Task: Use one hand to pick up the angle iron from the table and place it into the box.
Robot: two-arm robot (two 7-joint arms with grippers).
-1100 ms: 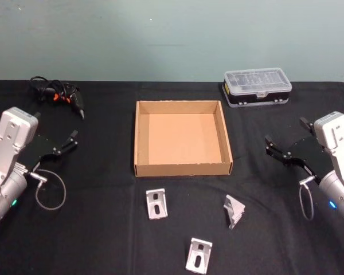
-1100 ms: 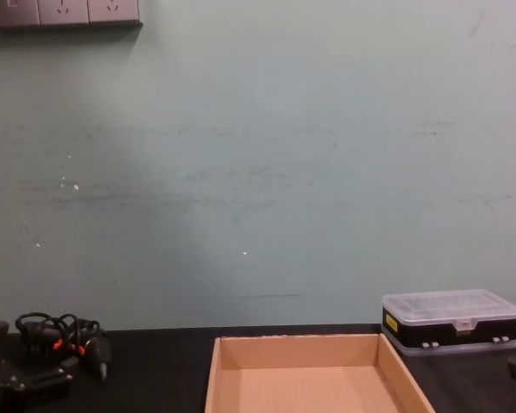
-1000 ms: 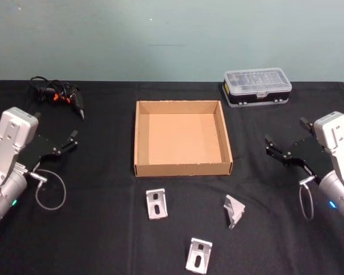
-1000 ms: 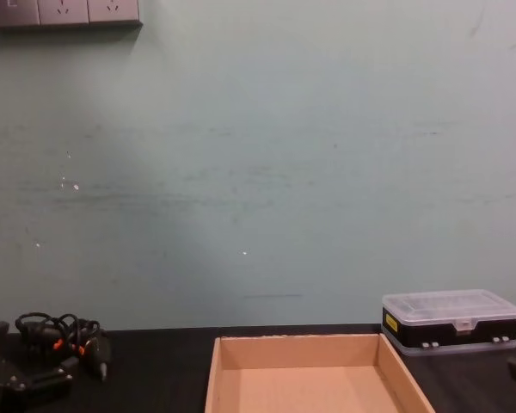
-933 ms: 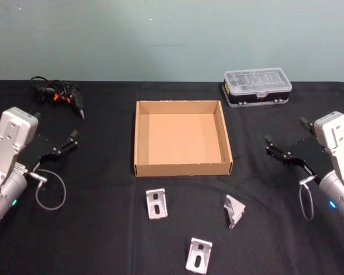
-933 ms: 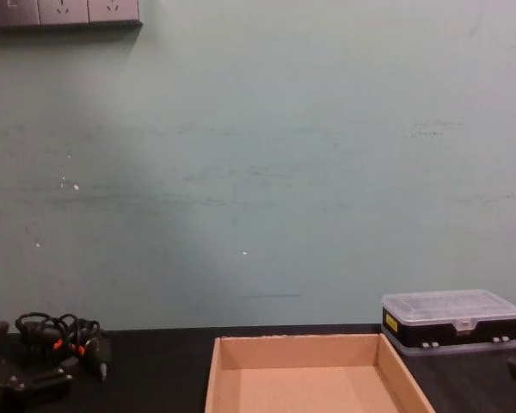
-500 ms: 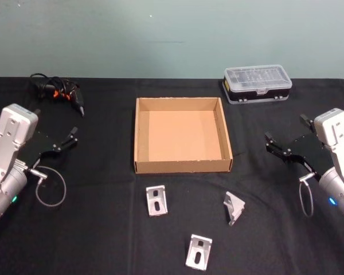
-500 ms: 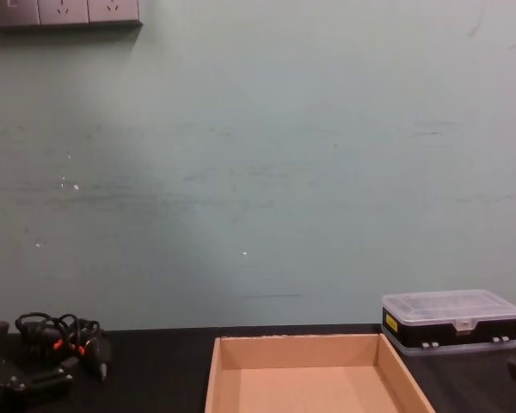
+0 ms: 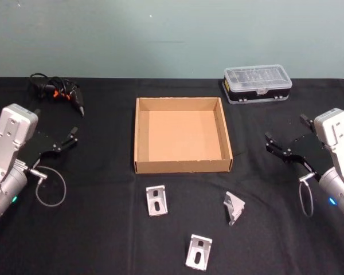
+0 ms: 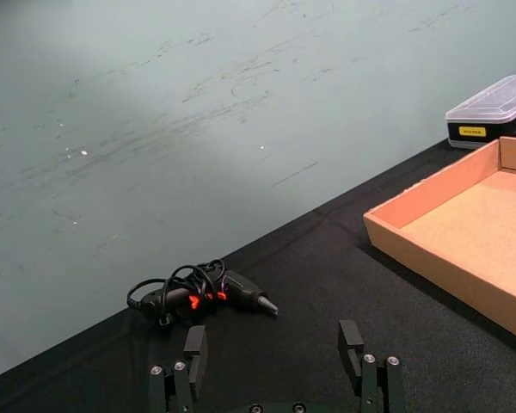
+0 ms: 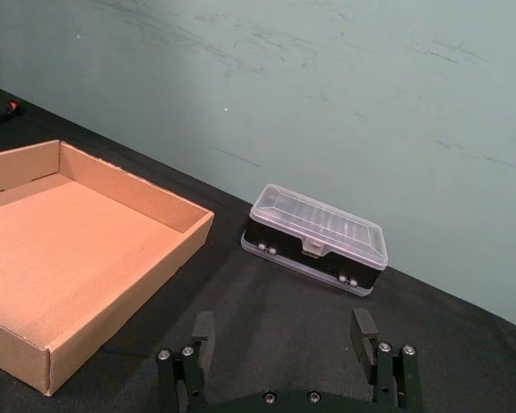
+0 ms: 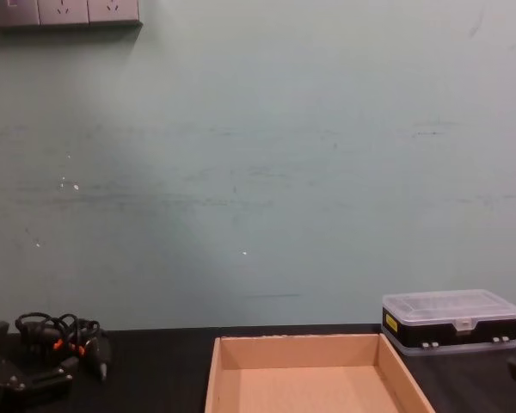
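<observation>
Barely anything had shifted — your left pincer [image 10: 273, 334] and right pincer [image 11: 282, 323] hung wide open, empty, flanking the box [image 9: 183, 167]; the angle irons [image 9: 156, 200] lay on the surface [image 9: 103, 229] before it — no pick begun.

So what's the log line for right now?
left gripper: open, idle | right gripper: open, idle | angle irons: three on table, none in box

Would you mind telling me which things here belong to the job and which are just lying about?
Job: three angle irons, box, table, left gripper, right gripper, both open.
Lying about: clear-lidded black case, corded tool.
</observation>
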